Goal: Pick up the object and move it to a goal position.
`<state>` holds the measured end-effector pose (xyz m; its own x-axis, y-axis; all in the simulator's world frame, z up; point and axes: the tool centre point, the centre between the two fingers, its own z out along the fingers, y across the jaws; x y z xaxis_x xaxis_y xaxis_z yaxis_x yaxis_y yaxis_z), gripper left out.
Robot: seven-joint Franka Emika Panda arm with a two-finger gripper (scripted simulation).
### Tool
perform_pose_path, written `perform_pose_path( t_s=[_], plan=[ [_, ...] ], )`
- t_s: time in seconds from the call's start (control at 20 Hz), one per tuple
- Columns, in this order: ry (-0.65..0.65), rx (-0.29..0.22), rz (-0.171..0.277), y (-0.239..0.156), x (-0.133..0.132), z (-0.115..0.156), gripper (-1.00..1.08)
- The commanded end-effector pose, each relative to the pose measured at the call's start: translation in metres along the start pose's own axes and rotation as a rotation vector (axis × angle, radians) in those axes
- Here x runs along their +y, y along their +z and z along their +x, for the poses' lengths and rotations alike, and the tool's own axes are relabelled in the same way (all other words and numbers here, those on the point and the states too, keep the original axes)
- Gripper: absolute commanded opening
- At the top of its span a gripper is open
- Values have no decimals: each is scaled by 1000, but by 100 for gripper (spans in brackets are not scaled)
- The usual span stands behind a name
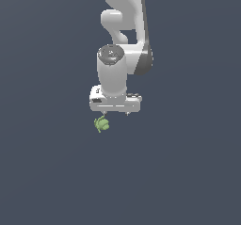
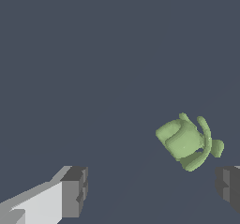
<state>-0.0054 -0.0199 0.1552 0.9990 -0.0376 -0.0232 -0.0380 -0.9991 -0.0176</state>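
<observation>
No readable text, labels, brands, numbers or signs anywhere in either view.

Flat, even simulator light, no cast shadows or glare, sharp throughout, dull slate-grey ground (image 1: 47, 172).

A plain dark blue-grey counter (image 1: 47, 172) carries one small knobbly light-green object (image 1: 101, 124) lying directly on it.

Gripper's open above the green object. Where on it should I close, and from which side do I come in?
Come straight down and close on the blocky body of the green object, not the thin curved band along one side, which looks too slender to hold. The gripper is open, but the object lies nearer one finger, so centre it first.
</observation>
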Motion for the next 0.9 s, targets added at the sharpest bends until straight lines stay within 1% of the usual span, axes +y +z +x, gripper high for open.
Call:
perform_pose_path(
  t_s=[0.0,0.15,0.45,0.85],
  plan=[
    [0,0,0,0,0,0,100],
    [10,1,1,-2,3,-1,100],
    [61,6,7,-13,18,-4,100],
    [38,6,5,-11,20,-4,100]
  ],
)
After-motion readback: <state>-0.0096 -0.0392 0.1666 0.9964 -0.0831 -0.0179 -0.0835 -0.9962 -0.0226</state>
